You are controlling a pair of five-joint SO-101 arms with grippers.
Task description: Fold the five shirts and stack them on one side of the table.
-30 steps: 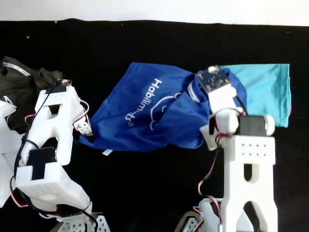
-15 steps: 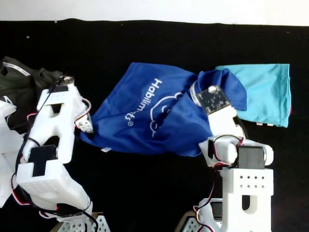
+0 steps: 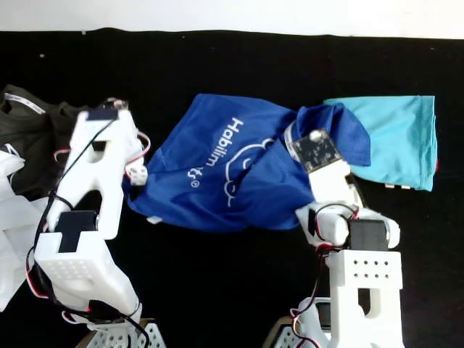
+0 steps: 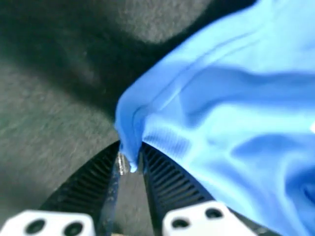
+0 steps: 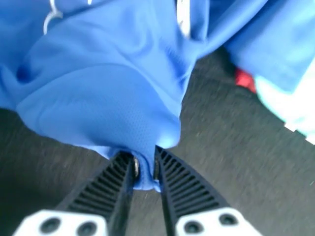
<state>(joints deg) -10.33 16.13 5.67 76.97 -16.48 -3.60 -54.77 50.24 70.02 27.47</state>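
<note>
The black table (image 3: 239, 65) carries the blue shirt (image 3: 217, 174), rumpled at its middle with its long axis running left to right between the two arms. A folded teal shirt (image 3: 399, 141) lies at the right, overlapped by the blue one's end. The left gripper (image 4: 130, 164) is clamped on the left hem. The right gripper (image 5: 144, 169) pinches a fold at the right end.

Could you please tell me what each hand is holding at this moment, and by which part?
Both grip the royal-blue fabric shirt: the left hand pinches a folded edge, the right hand a bunched edge at the opposite side.
</note>
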